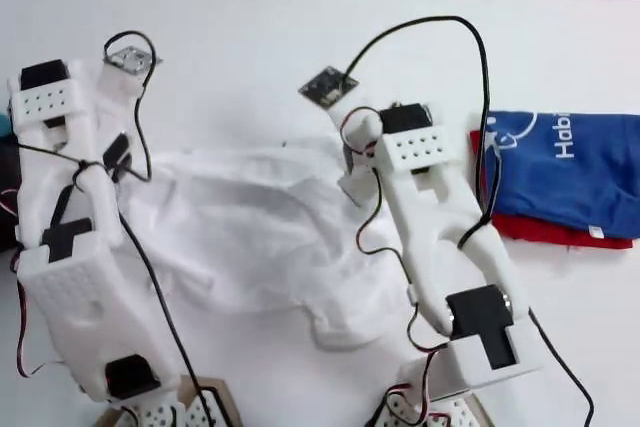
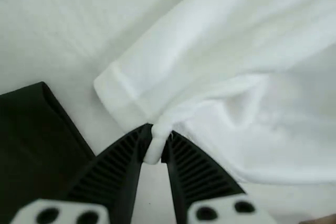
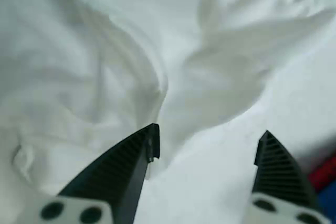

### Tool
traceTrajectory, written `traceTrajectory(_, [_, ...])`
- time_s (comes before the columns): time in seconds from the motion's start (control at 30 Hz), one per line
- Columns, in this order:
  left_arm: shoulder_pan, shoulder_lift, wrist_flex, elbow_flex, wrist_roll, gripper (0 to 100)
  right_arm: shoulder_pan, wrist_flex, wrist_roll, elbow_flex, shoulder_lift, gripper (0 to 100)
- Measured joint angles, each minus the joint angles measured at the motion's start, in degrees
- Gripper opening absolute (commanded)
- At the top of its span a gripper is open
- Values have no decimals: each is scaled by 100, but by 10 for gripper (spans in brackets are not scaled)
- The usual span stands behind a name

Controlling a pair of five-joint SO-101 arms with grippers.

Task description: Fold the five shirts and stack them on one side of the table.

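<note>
Crumpled white shirt [image 1: 250,227] spread out; well apart, folded blue shirt [image 1: 570,172] atop red shirt [image 1: 545,228]

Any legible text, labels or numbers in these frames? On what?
Blue shirt: white lettering, cut off at the picture's edge; no whole word reads.
White shirt: a small circled mark near its edge, too small to be sure of.
No other text legible.
</note>
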Motion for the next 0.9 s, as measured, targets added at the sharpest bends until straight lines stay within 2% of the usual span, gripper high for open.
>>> traceTrajectory(0.1, [0, -9, 0, 0, 0, 26, -79, 448, 246, 44, 0, 291])
traceTrajectory(0.27, [0, -9, 0, 0, 0, 26, -123, 589, 677, 44, -466, 291])
traceTrajectory(0.4, [0, -9, 0, 0, 0, 26, -457, 659, 1125, 167, -1125, 291])
traceTrajectory(0.57, [0, -9, 0, 0, 0, 26, -923, 747, 1741, 897, -1275, 291])
traceTrajectory(0.73, [-9, -9, 0, 0, 0, 26, -765, 229, 2031, 1591, -1275, 291])
traceTrajectory(0.9, [-9, -9, 0, 0, 0, 26, -149, -88, 2400, 1705, -1231, 291])
